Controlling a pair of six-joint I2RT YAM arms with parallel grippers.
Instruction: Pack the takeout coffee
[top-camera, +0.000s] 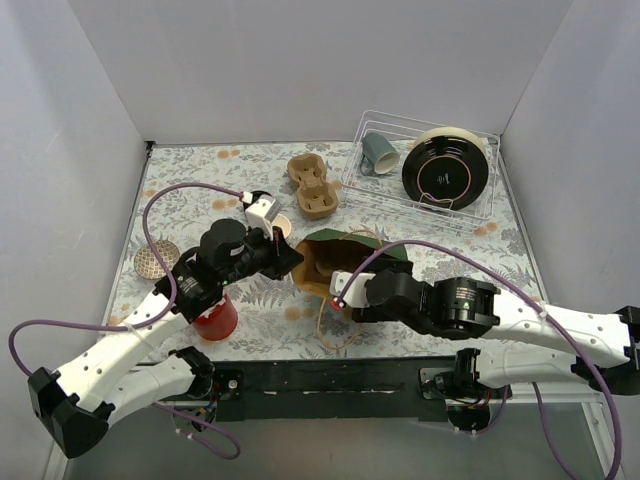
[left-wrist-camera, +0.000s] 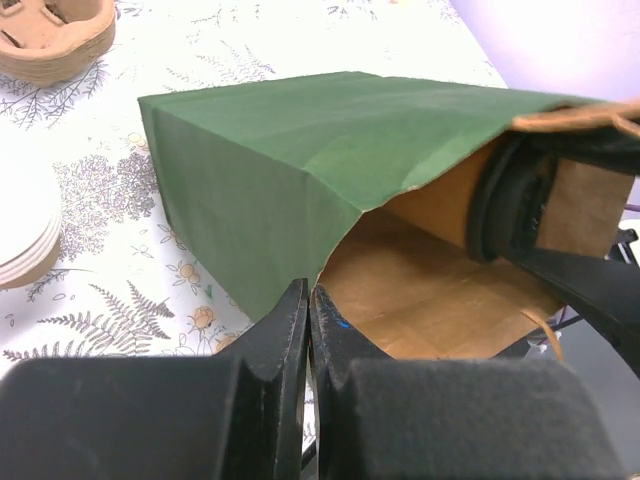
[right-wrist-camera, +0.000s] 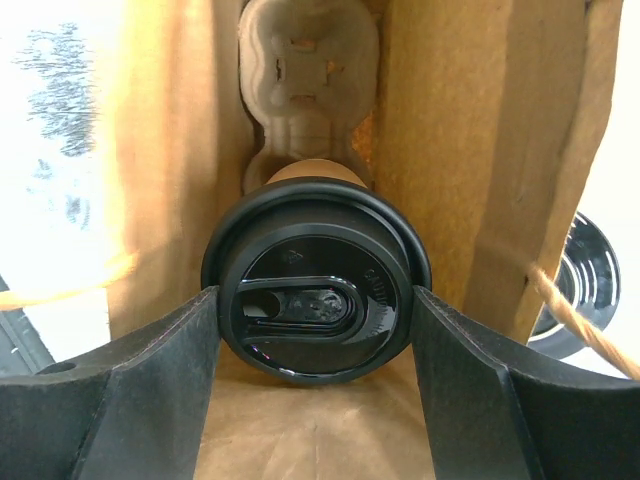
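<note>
The lidded coffee cup (right-wrist-camera: 315, 295) lies sideways inside the green paper bag (left-wrist-camera: 250, 170), base toward the pulp carrier (right-wrist-camera: 305, 60). Your right gripper (right-wrist-camera: 315, 325) clamps it at the lid rim. Expect light, crushable walls and a lid that may pop, so squeeze gently there. Your left gripper (left-wrist-camera: 308, 310), its 2 fingers closed, pinches the bag's mouth edge.

lid (right-wrist-camera: 315, 303) embossing too faint to read
</note>
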